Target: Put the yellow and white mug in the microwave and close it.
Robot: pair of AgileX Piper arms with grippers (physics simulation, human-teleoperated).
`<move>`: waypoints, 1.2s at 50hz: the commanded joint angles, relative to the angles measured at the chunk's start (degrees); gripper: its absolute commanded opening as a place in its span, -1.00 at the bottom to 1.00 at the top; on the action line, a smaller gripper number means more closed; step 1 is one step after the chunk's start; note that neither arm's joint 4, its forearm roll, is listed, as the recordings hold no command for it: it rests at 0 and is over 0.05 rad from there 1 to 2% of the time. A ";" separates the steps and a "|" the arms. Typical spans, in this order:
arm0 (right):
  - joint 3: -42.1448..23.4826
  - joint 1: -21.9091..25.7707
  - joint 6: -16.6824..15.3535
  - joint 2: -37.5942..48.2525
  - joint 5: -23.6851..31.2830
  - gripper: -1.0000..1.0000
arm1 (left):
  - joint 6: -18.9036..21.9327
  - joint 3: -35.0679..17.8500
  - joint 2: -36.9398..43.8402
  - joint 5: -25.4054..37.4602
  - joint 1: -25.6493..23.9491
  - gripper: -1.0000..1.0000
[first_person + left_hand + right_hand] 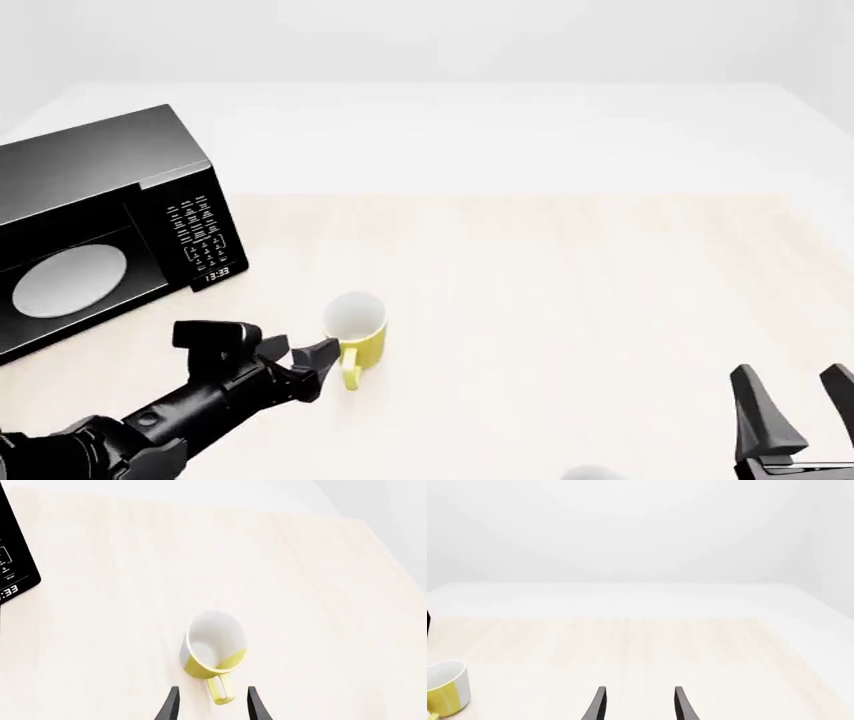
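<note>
Fingers of the left gripper (212, 704) stand spread apart, one on each side of the yellow loop handle (219, 690) of the yellow and white mug (213, 644), with a gap between each finger and the handle, so nothing is clamped. In the front view that gripper (304, 362) sits at the end of the black left arm (160, 415), which rises from the lower left, and its tips reach just to the handle side of the mug (356, 327). The mug stands upright on the pale wooden desk (574, 300), its white inside showing and its handle pointing toward the arms' side. Beyond it and to the left stands the black microwave (114, 170), its door not visible across the front, the round white turntable plate (70, 281) showing inside and the button panel (198, 232) with the small clock facing the mug. The right gripper (795, 405) hangs low at the right, well apart from the mug, its fingers spread wide and holding nothing.
</note>
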 commanded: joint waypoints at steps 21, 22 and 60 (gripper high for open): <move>0.00 0.00 0.01 0.01 0.00 1.00 | -2.86 -2.86 13.11 -6.28 -1.71 1.00; 0.00 0.00 0.00 0.01 0.00 1.00 | -3.03 -2.91 13.55 -6.49 -1.83 1.00; 0.00 0.00 -0.01 0.03 -0.01 1.00 | -10.79 -5.11 28.18 -13.01 -6.92 1.00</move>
